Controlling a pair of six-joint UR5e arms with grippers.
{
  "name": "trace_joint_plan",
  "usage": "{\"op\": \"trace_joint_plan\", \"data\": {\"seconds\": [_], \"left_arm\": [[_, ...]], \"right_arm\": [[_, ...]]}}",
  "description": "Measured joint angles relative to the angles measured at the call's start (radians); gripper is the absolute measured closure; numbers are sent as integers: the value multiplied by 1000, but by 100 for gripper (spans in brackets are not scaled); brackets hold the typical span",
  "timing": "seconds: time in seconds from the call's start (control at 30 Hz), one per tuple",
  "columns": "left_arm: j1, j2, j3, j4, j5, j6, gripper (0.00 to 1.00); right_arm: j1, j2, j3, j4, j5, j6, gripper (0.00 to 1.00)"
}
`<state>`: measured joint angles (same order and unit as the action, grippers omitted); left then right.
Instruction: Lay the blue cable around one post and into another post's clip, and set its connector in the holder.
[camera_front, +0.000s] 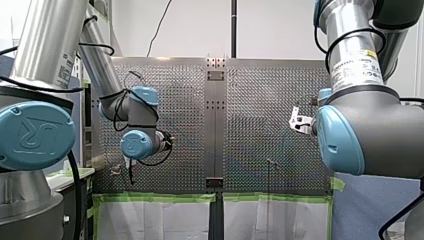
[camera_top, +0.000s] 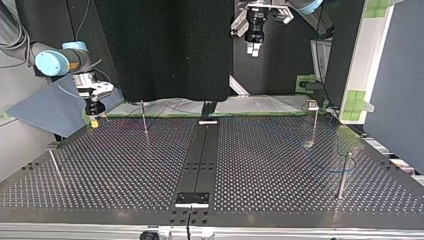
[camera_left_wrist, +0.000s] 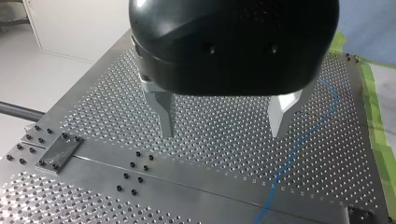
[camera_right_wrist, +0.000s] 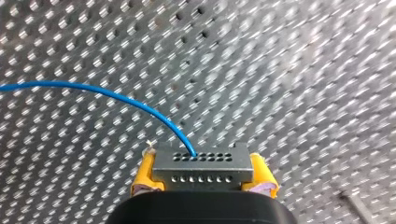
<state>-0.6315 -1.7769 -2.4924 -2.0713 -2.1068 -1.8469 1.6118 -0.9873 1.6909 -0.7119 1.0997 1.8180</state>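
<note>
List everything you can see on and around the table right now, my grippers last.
table: one, perforated metal, under both arms
centre strip: one, flat metal, down the table's middle
posts: at least three, thin metal, standing apart on the table
blue cable: one, curving over the table into the connector
connector: one, grey, clamped between yellow pads
green tape: strips, along the table's edge
left gripper: one, black, fingers open above the table
right gripper: one, shut on the connector
</note>
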Motion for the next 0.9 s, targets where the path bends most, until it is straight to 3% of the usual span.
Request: {"op": "trace_joint_plan", "data": {"seconds": [0.23,0.4,0.6,0.9], "left_arm": [[7,0,0,-2,0,0,0],[12,0,0,-5,0,0,0],[17,0,0,-7,10,0,0],[21,0,0,-15,12,2,0]], "right_arm": [[16,-64,-1,27,44,-1,100],[22,-109,-9,54,87,-21,100],[24,-135,-14,105,133,-72,100],[24,-137,-14,171,145,-150,100]]}}
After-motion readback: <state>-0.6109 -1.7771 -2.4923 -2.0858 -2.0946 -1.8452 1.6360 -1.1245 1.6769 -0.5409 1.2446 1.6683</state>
